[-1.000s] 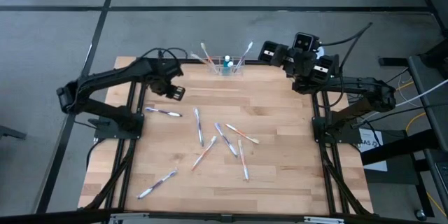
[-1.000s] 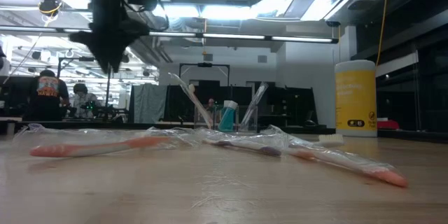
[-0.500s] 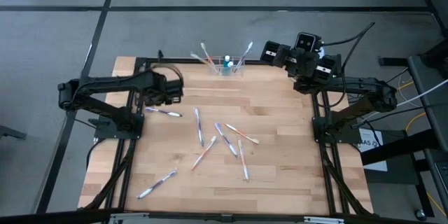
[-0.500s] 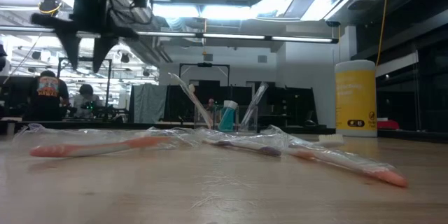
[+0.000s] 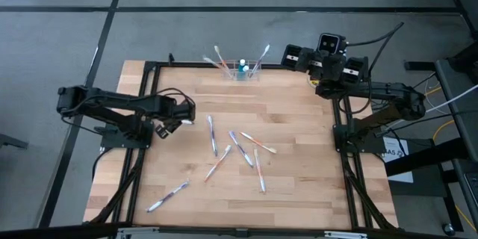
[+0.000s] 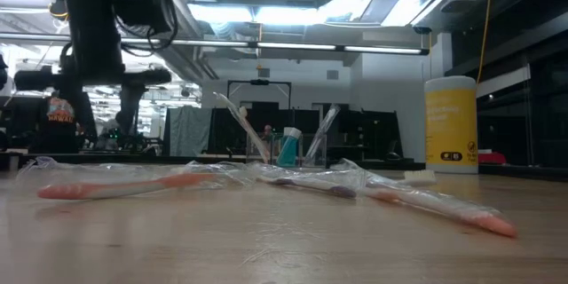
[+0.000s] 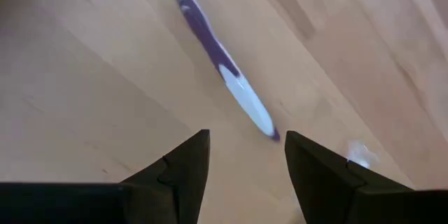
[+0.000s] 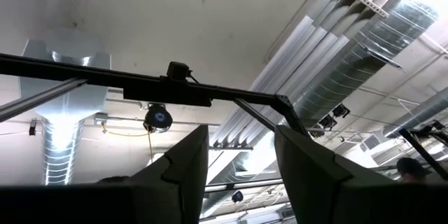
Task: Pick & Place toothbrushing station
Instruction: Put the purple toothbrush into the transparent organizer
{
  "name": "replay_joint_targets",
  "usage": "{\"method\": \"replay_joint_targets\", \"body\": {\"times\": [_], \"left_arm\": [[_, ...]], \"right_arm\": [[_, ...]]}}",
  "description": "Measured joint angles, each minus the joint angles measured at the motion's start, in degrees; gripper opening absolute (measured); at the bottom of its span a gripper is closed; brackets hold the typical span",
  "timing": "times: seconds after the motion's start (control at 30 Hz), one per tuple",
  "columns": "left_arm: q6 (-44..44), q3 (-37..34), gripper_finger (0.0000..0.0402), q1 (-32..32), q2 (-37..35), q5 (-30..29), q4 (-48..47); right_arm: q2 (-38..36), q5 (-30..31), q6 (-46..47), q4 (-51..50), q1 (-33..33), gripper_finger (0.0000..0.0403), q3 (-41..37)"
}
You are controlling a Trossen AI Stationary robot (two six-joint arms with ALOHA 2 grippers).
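The toothbrushing station (image 5: 240, 71), a small clear holder with a few toothbrushes standing in it, rests on the table's far edge and also shows in the low view (image 6: 295, 149). My left gripper (image 5: 167, 125) is open and points down over a purple-and-white toothbrush (image 7: 220, 66) lying flat near the table's left side. Its fingers stand either side of the brush's near end, (image 7: 245, 140), without touching it. My right gripper (image 5: 293, 56) is raised at the far right, open, pointing up at the ceiling (image 8: 241, 140).
Several loose toothbrushes (image 5: 239, 149) lie scattered over the middle of the wooden table, and one lies near the front left (image 5: 168, 196). Wrapped brushes (image 6: 133, 182) lie close in the low view. A tall yellow cylinder with a white top (image 6: 451, 124) stands at its right.
My left gripper has moved a little toward the table's near side and come down low over the purple-and-white toothbrush. It has rolled about its own axis, and its fingers now stand wider apart. The right arm has kept still.
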Motion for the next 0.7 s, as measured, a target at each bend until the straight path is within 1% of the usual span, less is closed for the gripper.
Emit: {"method": "replay_joint_targets", "body": {"times": [0.13, 0.33, 0.5, 0.7], "left_arm": [[-0.1, -1.5, 0.0181, 3.6, 0.7, -0.8, 1.9], [0.2, -3.3, 0.0171, 7.7, 1.7, -0.6, 1.6], [0.6, -4.8, 0.0163, 9.0, 2.3, -0.1, 2.4], [-0.5, -8.2, 0.0154, 9.7, 2.3, 1.4, 3.5]], "right_arm": [[0.0, -0.4, 0.4, 0.0, 0.0, 0.0166, 0.0], [0.0, -0.7, 0.9, 0.0, 0.0, 0.0166, 0.0], [-0.1, -0.6, 1.0, 0.1, 0.0, 0.0166, 0.0], [-0.7, -0.2, 0.6, 0.4, 0.0, 0.0166, 0.0]]}}
